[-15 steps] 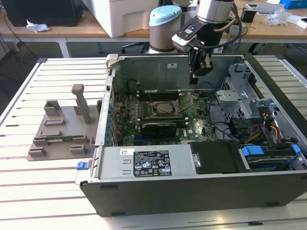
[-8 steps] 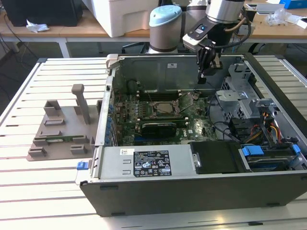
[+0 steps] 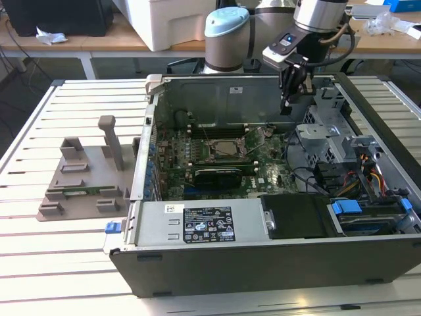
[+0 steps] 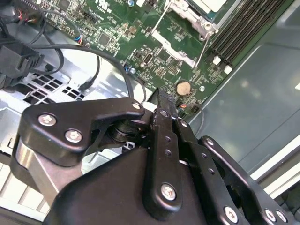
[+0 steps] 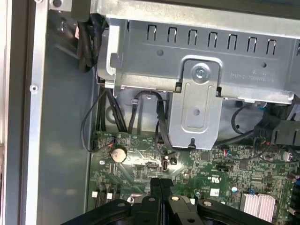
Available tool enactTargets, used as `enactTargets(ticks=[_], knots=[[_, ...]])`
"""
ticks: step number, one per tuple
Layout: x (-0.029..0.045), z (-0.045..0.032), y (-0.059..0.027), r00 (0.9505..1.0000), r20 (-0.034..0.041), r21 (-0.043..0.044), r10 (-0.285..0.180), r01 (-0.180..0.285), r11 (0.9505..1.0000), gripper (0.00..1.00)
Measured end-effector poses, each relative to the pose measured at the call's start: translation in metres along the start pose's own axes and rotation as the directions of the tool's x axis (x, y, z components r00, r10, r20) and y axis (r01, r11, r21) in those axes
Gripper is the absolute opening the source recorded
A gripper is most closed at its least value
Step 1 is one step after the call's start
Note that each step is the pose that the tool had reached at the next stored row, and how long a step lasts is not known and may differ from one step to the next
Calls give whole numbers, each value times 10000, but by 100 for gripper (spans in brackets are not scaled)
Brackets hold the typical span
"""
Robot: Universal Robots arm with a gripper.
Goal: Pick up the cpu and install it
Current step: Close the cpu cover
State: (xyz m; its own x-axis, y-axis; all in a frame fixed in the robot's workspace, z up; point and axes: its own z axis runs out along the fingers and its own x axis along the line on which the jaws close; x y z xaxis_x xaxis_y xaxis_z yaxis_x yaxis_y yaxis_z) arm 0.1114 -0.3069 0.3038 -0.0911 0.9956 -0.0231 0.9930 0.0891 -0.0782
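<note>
Black and clenched, the jaws of the gripper (image 3: 287,106) meet with nothing between them. In both wrist views the fingertips (image 4: 164,101) (image 5: 155,185) press flat against each other. The gripper hangs inside the open case (image 3: 263,263), close to its far wall and above the board (image 3: 268,172) on the exterior view's right side. Below its tip in both wrist views lies a round battery (image 4: 183,86) (image 5: 118,153) on the green board, near the fingertips but not touching them.

The cpu (image 3: 220,149) lies flat in the socket (image 3: 222,160) at the middle of the board, well apart from the gripper, toward the exterior view's left of it. In the second wrist view its pale top (image 4: 208,3) shows inside the metal socket frame.

A black card (image 3: 220,176) stands just beside the socket on the nearer side. A grey holder (image 3: 85,178) rests on the slatted counter (image 3: 66,263) outside the case, at the exterior view's left.
</note>
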Motion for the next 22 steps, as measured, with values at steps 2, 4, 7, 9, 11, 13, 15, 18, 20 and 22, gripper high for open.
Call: enactTargets(ticks=[2,4,7,9,11,13,15,18,20,22], knots=[[-2,9,21,10000,2,1,0,0,10000,11],[-3,26,49,10000,-2,2,0,0,10000,11],[-4,61,78,10000,0,5,0,0,10000,11],[-5,85,93,10000,0,6,0,0,10000,11],[-6,110,110,10000,0,8,0,0,10000,11],[-6,130,125,10000,0,10,1,-1,10000,11],[-7,148,156,10000,1,11,1,-1,10000,11],[-8,163,191,10000,0,12,-1,1,10000,11],[-9,175,226,10000,0,13,0,0,10000,11],[-10,183,246,10000,-1,13,0,0,10000,11]])
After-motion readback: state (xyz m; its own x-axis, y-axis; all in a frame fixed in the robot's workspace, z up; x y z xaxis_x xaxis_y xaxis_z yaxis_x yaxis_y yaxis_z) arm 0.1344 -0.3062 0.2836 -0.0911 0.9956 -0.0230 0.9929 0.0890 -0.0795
